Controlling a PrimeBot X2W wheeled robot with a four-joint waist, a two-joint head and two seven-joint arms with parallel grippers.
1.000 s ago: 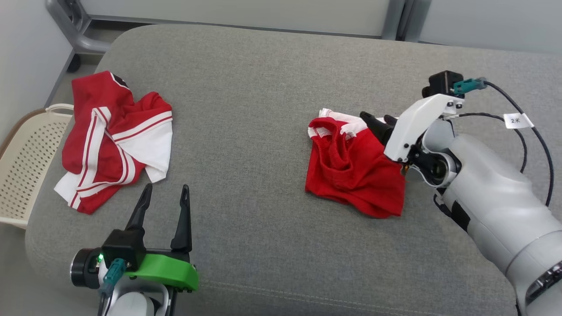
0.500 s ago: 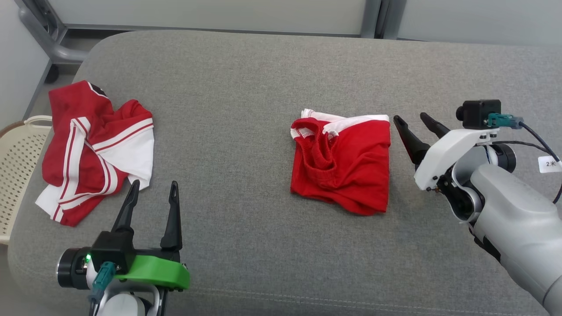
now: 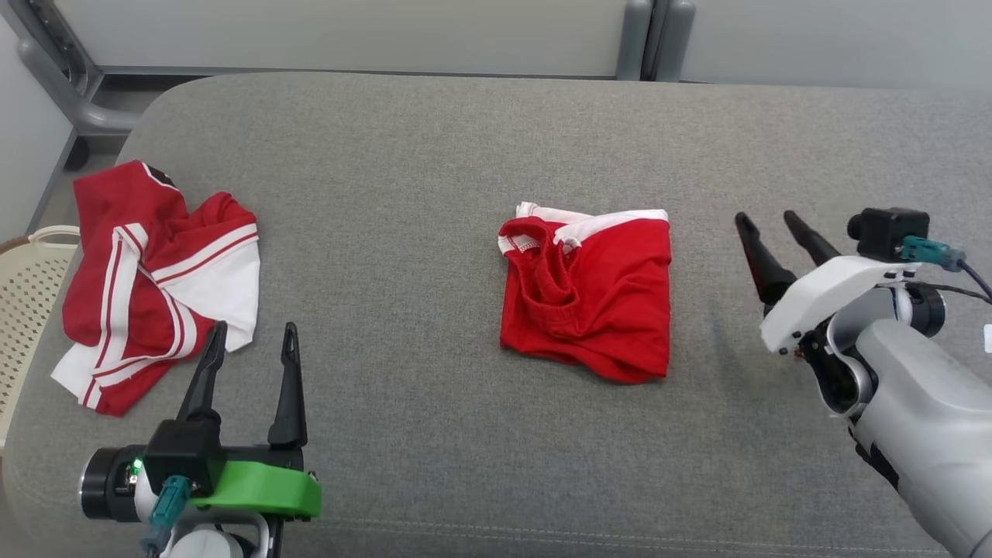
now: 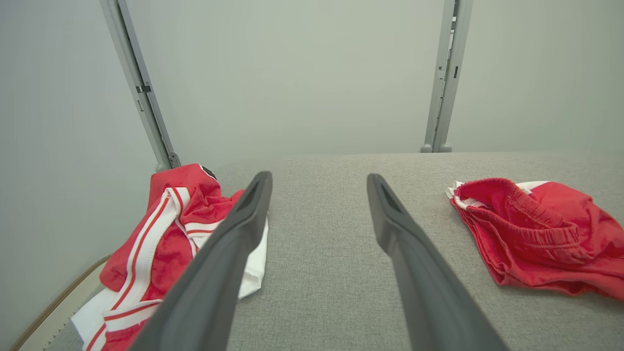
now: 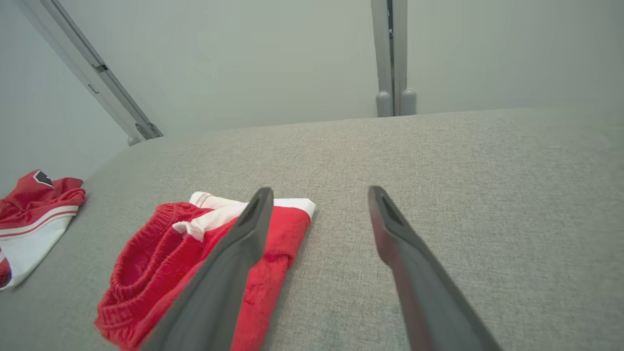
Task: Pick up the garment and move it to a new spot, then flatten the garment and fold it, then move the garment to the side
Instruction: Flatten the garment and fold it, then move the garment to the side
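The garment (image 3: 589, 302), red shorts with a white band, lies folded in a rough square near the middle of the grey padded table (image 3: 418, 170). It also appears in the left wrist view (image 4: 536, 243) and the right wrist view (image 5: 146, 273). My right gripper (image 3: 767, 217) (image 5: 319, 189) hovers to the right of the shorts, apart from them, jaws open and empty. Over the table's near left edge my left gripper (image 3: 254, 329) (image 4: 319, 175) is open too, with nothing between its fingers.
A crumpled red and white jersey (image 3: 155, 279) (image 4: 170, 229) (image 5: 34, 204) lies at the table's left end, just beyond the left fingertips. A cream perforated basket (image 3: 23, 302) stands off the left edge. Grey metal posts (image 3: 655, 39) rise behind the table.
My right gripper, which was over the shorts' right edge, has drawn back to the right and stands clear of them. The shorts lie much as before. The head camera has also shifted.
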